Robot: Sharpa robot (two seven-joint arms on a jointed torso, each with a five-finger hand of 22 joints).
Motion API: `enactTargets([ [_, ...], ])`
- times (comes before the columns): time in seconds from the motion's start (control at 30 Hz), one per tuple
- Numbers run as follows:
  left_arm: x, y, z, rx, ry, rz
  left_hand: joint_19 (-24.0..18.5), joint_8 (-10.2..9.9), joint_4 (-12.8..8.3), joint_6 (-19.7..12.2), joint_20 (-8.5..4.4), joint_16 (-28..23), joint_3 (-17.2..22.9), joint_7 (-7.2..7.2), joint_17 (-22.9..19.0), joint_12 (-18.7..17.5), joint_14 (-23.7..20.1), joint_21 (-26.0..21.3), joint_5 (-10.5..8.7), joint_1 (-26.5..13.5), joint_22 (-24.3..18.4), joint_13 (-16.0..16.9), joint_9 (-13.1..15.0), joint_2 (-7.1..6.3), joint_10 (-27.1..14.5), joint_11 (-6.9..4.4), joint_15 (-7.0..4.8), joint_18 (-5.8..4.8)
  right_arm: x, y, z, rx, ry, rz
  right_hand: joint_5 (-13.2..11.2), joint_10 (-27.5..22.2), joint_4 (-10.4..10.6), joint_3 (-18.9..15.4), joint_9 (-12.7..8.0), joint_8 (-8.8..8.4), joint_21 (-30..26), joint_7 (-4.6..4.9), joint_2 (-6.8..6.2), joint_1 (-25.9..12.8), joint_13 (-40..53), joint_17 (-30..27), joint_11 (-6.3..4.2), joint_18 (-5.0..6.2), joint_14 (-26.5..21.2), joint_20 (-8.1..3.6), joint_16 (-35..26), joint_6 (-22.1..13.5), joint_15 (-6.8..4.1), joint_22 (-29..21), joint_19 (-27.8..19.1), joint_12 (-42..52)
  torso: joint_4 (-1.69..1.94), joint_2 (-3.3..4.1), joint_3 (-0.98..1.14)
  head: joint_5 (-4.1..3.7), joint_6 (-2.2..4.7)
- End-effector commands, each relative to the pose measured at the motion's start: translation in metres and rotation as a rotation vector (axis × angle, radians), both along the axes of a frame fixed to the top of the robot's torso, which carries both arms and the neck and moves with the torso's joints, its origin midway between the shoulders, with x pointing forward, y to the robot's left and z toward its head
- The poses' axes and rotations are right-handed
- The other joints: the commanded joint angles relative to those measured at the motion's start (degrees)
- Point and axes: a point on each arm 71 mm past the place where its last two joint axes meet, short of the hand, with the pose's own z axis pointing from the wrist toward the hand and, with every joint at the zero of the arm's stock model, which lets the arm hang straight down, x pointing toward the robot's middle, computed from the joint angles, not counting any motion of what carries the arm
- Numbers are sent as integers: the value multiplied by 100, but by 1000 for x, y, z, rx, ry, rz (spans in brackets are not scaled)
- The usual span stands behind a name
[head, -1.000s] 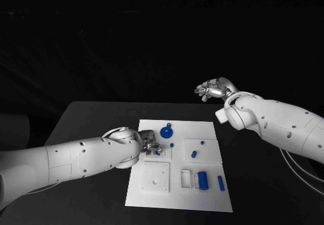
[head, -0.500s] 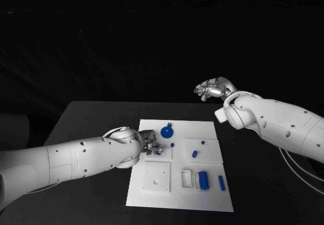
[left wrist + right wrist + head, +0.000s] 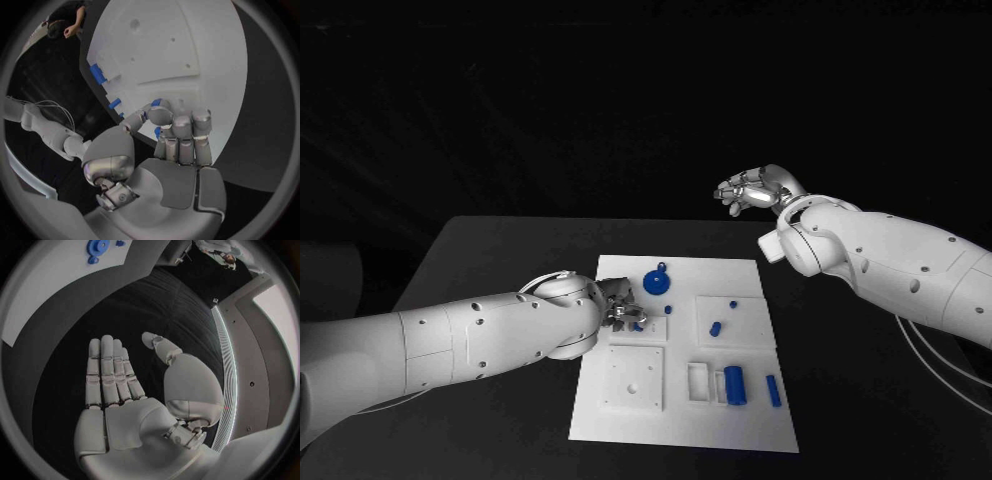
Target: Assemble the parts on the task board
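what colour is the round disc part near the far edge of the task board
Blue. The round disc part shows best in the head view.

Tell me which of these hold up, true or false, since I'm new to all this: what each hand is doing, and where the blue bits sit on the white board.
1. The left hand is down at the task board, its fingers closed around a small blue part. True.
2. The right hand is pressing on the board. False: it is raised beyond the table's far edge, holding nothing, fingers straight.
3. A round blue disc lies near the board's far edge. True.
4. The board is bare of blue parts on its near right side. False: a blue cylinder and a slim blue bar lie there.
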Motion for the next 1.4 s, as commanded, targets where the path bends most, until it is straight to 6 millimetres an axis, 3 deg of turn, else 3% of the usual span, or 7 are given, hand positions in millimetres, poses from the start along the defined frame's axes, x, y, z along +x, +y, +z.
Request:
enactTargets([
  [0.03,-5,-7,-6,-6,36,-36,53,9,180,1258,-627,41,90,-708,-13,43,180,19,-135,-46,55,7,7,-47,-144,-127,-366,116,0,2,0,-2,3,18,39,-42,-29,-21,-9,39,-15,55,71,-8,-10,-8,13,83,-30,15,-28,-15,11,6,-7,39,2,-2,0,-4,1],
  [0.17,-5,-7,-5,-6,35,-36,50,6,269,1259,-631,54,89,-710,-30,62,172,19,-494,-36,57,0,10,-100,-155,-129,-369,125,0,3,-1,-2,4,20,43,-43,-30,-21,-10,39,-15,55,71,-9,-12,-8,13,83,-31,15,-28,-15,11,7,-8,41,3,2,-2,-4,5],
  [0.47,-5,-7,-5,-10,32,-32,54,5,412,1262,-634,67,52,-711,-47,79,169,18,-610,-74,56,-10,16,-322,-160,-132,-375,131,0,3,-2,-2,7,21,51,-45,-31,-22,-11,39,-16,56,72,-10,-18,-9,14,83,-34,16,-28,-17,12,8,-10,43,0,2,-2,-7,4],
  [0.77,-5,-7,-5,-14,27,-26,56,6,448,1262,-635,70,40,-712,-52,84,169,17,-625,-85,55,-13,19,-370,-160,-133,-377,134,-1,3,-2,-2,8,20,56,-48,-32,-23,-13,38,-17,57,71,-11,-24,-10,15,83,-37,17,-29,-19,14,9,-13,46,0,-1,-3,-8,-1],
  [0.83,-4,-6,-5,-14,24,-20,57,6,519,1258,-635,72,17,-712,-60,88,166,13,-711,-118,52,-19,23,-454,-164,-135,-380,136,-1,3,-2,-3,9,20,57,-49,-33,-25,-14,38,-18,58,70,-13,-26,-10,16,83,-39,18,-30,-21,14,9,-15,46,0,0,-2,-8,1],
  [0.93,-4,-5,-4,-13,5,-12,55,8,669,1254,-631,80,-64,-707,-72,96,159,7,-1182,-225,49,-30,34,-644,-171,-135,-384,136,-1,3,-3,-3,11,20,58,-50,-33,-26,-15,37,-19,58,70,-14,-29,-11,17,83,-41,19,-30,-23,15,9,-16,47,2,1,-3,-12,7],
  [1.4,-3,8,-2,-18,-14,23,88,51,1285,1225,-649,112,-38,-719,-80,132,141,18,-1180,-411,25,-31,137,-1291,-173,-145,-408,188,-2,-1,-7,1,18,15,155,-135,-34,-170,-50,2,-61,98,31,-154,-106,-25,57,83,-130,53,-58,-115,59,20,-108,55,-6,-3,-9,-40,49],
])
